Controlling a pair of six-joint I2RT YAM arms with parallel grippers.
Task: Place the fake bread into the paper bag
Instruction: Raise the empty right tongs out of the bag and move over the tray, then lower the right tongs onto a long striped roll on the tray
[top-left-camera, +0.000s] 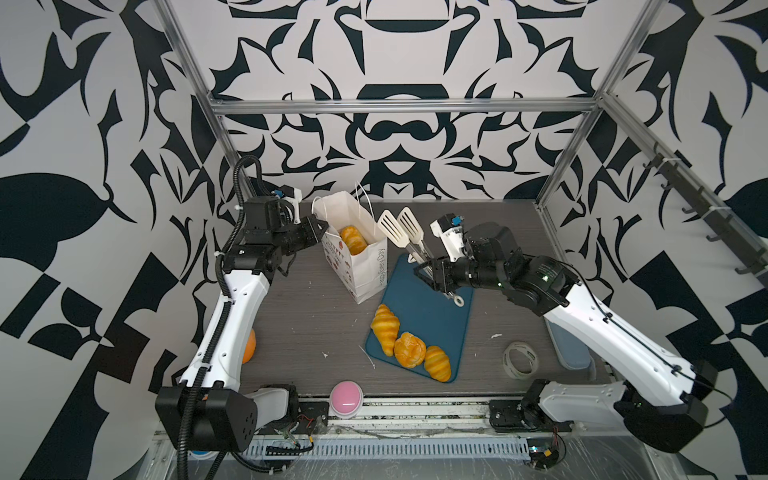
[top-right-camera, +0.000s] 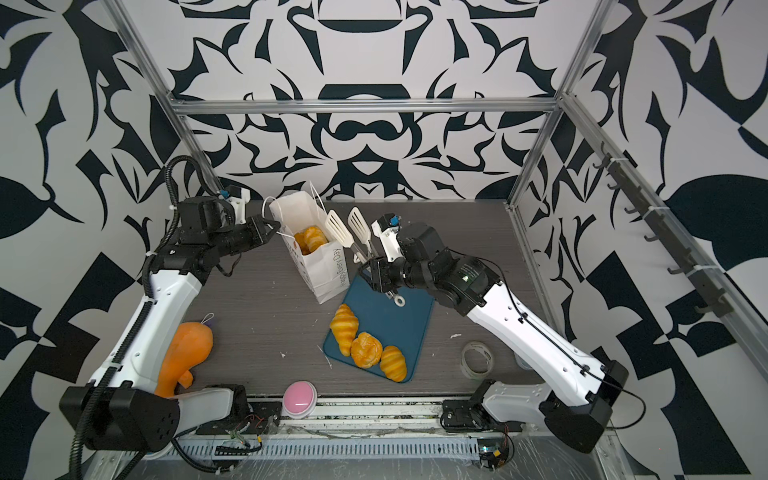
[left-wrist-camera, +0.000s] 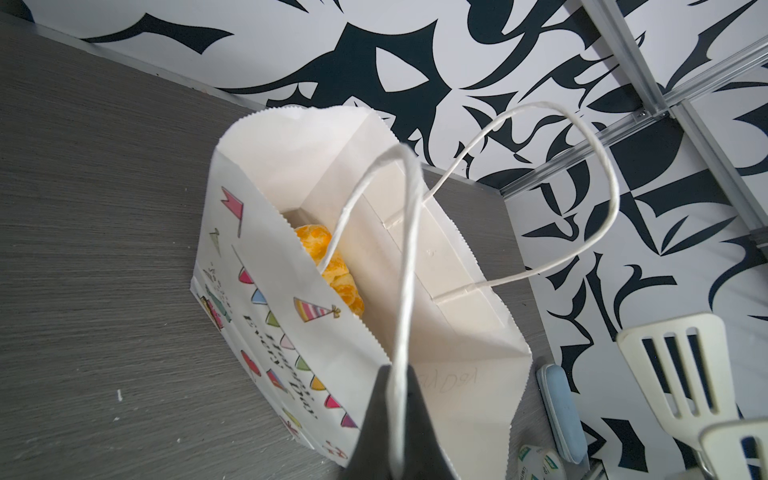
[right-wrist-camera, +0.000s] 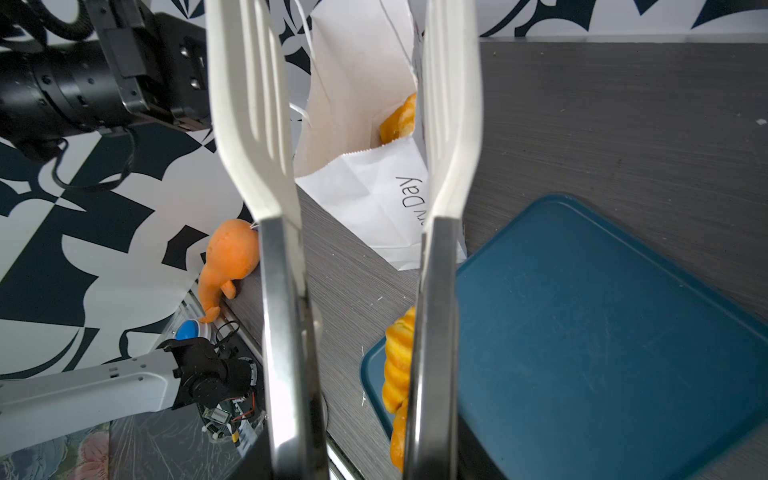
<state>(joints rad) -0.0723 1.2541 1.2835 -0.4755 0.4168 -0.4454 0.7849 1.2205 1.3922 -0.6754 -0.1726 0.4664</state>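
The white paper bag (top-left-camera: 361, 266) stands open at the back of the table, with fake bread (top-left-camera: 353, 240) inside it. My left gripper (top-left-camera: 321, 226) is shut on the bag's near cord handle (left-wrist-camera: 405, 257), and in the left wrist view the cord runs between its dark fingers (left-wrist-camera: 374, 415). Two croissants (top-left-camera: 384, 328) (top-left-camera: 437, 362) and a round bun (top-left-camera: 409, 350) lie on the near end of a blue board (top-left-camera: 432, 299). My right gripper (top-left-camera: 428, 272) holds metal tongs (top-left-camera: 401, 226) with white slotted heads. The tongs stand spread beside the bag with nothing between them.
An orange soft toy (top-right-camera: 187, 353) lies by the left arm. A pink round button (top-left-camera: 346, 398) sits at the front edge, and a tape roll (top-left-camera: 519, 359) lies front right. A pale blue oblong (left-wrist-camera: 561, 415) rests at the table's right edge. Patterned walls and metal frame posts enclose the table.
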